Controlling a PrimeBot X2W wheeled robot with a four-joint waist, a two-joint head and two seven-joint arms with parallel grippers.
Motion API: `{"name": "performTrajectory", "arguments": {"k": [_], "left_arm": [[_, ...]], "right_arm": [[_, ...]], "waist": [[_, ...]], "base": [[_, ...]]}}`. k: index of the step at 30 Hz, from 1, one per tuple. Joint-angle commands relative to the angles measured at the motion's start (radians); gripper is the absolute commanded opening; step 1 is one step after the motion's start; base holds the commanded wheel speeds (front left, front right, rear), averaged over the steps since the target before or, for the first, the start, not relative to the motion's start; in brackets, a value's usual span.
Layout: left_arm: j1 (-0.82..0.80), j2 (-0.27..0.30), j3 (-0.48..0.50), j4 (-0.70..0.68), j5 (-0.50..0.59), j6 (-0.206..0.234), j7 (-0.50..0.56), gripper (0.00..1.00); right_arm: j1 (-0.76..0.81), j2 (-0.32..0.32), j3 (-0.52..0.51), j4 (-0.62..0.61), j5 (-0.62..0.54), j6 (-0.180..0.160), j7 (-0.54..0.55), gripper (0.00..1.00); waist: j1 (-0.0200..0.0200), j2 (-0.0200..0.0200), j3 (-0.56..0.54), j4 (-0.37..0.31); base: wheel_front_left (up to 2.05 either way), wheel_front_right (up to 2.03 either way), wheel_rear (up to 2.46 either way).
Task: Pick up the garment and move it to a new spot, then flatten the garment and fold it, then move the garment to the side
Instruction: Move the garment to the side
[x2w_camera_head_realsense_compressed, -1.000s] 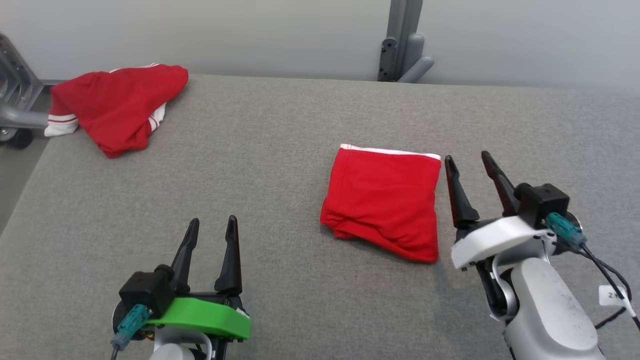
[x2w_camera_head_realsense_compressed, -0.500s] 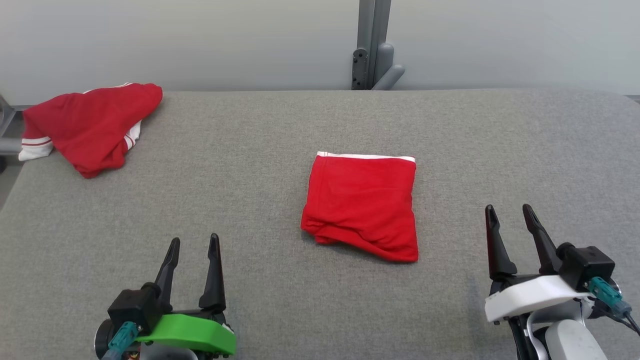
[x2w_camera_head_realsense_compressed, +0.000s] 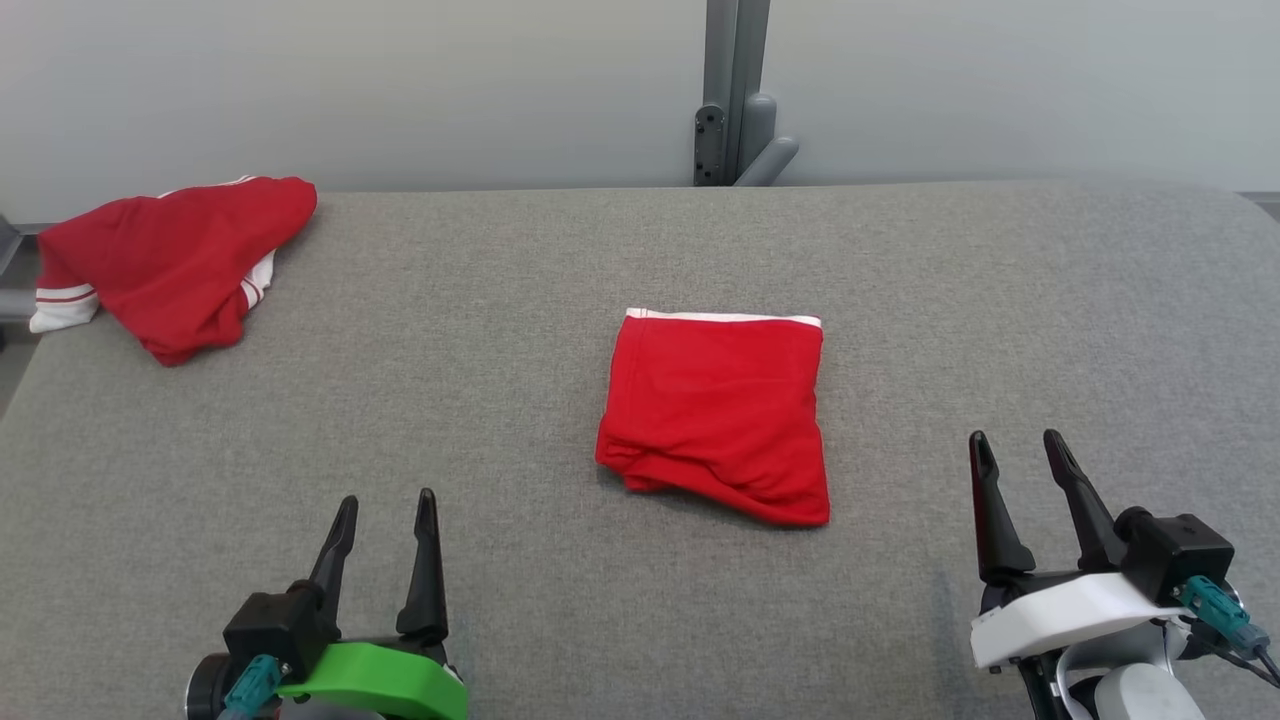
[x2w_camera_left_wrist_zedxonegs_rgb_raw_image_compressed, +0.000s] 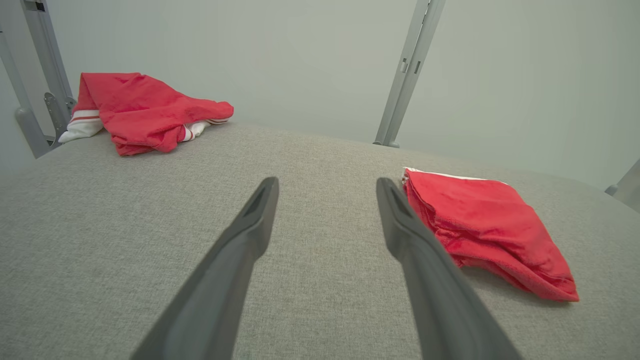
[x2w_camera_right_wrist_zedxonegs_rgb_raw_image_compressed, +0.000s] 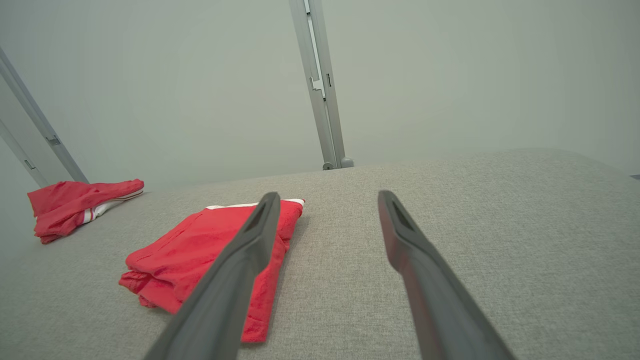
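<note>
Garment (x2w_camera_head_realsense_compressed: 715, 410), folded red squarish cloth on coarse grey tabletop (x2w_camera_head_realsense_compressed: 480, 400); left tool (x2w_camera_head_realsense_compressed: 387, 497), right tool (x2w_camera_head_realsense_compressed: 1016, 436) both apart.

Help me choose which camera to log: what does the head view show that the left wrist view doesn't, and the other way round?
Head view's extra: the right gripper, open, at lower right, and the folded garment from above, its full rectangular outline. Left wrist view's extra: that garment's stacked layers seen edge-on, and a grey upright rising beside the crumpled garment. Shared: the left gripper, open and empty, both red garments lying apart on the grey table, and the central post.
</note>
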Motion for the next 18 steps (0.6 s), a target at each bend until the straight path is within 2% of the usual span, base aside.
{"name": "performTrajectory", "arguments": {"k": [1,11,18], "left_arm": [[0.013,-0.003,0.005,0.004,0.006,-0.006,-0.003,1.0],[0.006,-0.015,0.012,0.012,0.021,-0.016,-0.003,1.0],[-0.022,-0.029,0.016,0.011,0.026,-0.025,-0.003,1.0]], "right_arm": [[0.015,-0.001,0.0,-0.005,-0.001,-0.001,0.004,1.0],[-0.01,-0.001,-0.011,0.009,0.025,-0.001,0.041,1.0],[-0.146,-0.016,0.018,0.041,0.039,-0.001,0.234,1.0]], "waist": [[0.0,0.0018,-0.001,0.002],[0.0,0.0018,0.005,0.019],[0.0,0.0018,0.045,0.045]], "base": [[0.0,0.0,0.0],[0.0,0.0,0.0],[0.0,0.0,0.0]]}}
